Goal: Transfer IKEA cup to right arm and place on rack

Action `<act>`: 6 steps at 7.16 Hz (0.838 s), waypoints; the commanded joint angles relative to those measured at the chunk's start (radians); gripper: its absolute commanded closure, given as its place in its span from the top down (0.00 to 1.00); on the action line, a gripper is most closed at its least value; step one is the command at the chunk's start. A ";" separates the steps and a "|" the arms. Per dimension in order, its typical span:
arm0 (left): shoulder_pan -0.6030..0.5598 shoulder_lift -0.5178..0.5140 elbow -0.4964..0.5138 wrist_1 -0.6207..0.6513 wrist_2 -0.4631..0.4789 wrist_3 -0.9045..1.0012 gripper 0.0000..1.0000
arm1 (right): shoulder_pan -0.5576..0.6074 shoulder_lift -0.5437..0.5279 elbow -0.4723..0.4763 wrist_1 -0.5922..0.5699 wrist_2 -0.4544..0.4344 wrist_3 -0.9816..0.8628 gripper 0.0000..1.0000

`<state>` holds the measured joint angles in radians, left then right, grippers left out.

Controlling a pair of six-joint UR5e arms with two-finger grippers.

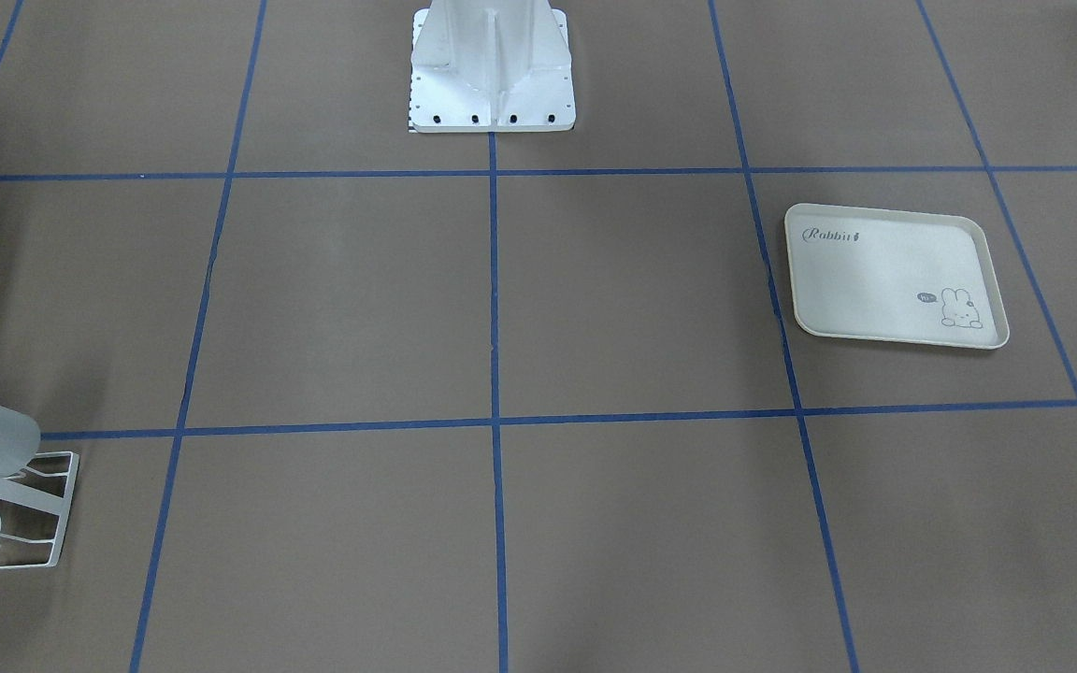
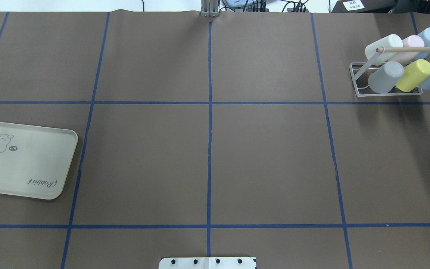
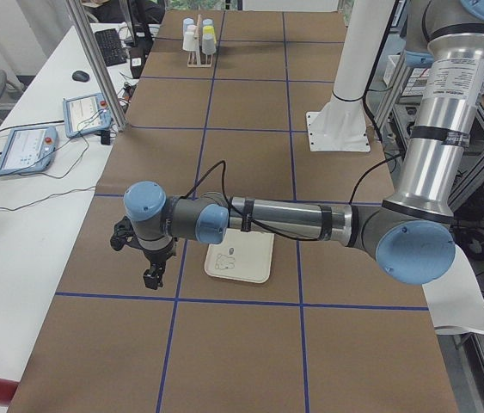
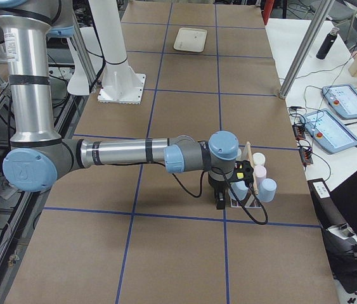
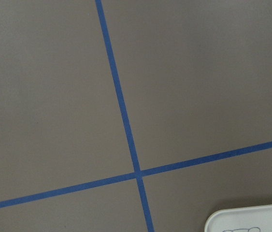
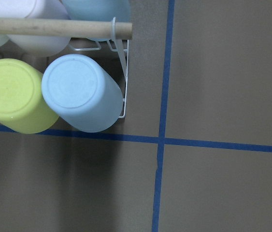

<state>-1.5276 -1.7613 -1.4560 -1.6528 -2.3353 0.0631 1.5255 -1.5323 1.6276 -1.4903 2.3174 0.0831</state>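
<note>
- Start on your left: the tray [image 2: 32, 168] is bare. There is no cup on it, and none lying loose anywhere I can see.
- The left gripper [image 3: 150, 277] hangs pointing down, just beside the tray. Only the side camera shows it, so I cannot tell whether its fingers are apart or together. Its wrist camera gives you blue tape [image 5: 126, 130] and a tray corner, nothing more.
- Now the far right corner: the rack [image 2: 367, 65] is loaded. Six cups [image 2: 385, 76] sit in two rows of three, each tilted on its peg with its long axis slanting up.
- The right gripper [image 4: 219, 201] hangs just beside the rack, pointing down. Again it's side camera only, so I cannot tell how its fingers are set.
- Its wrist camera looks straight down past the rack's end. The pale blue cup [image 6: 80, 92] shows its base to the lens, and the yellow cup [image 6: 12, 94] touches it alongside.
- So the cups lie off to one side of the right fingers, near but not beneath them.
- Here's the relation that matters: the right arm is by far the nearer, and the left is well apart, across the whole width.
- My read is that with the tray empty and every cup pegged, the placing looks done.
- If you back the right arm out, mind the dowel [image 6: 53, 28] sticking out at that end.
</note>
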 commanded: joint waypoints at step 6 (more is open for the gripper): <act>0.000 0.052 -0.081 0.004 -0.004 -0.029 1.00 | 0.001 -0.009 0.031 0.004 -0.016 0.000 1.00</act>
<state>-1.5285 -1.7175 -1.5252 -1.6480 -2.3388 0.0327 1.5262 -1.5381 1.6532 -1.4861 2.3000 0.0828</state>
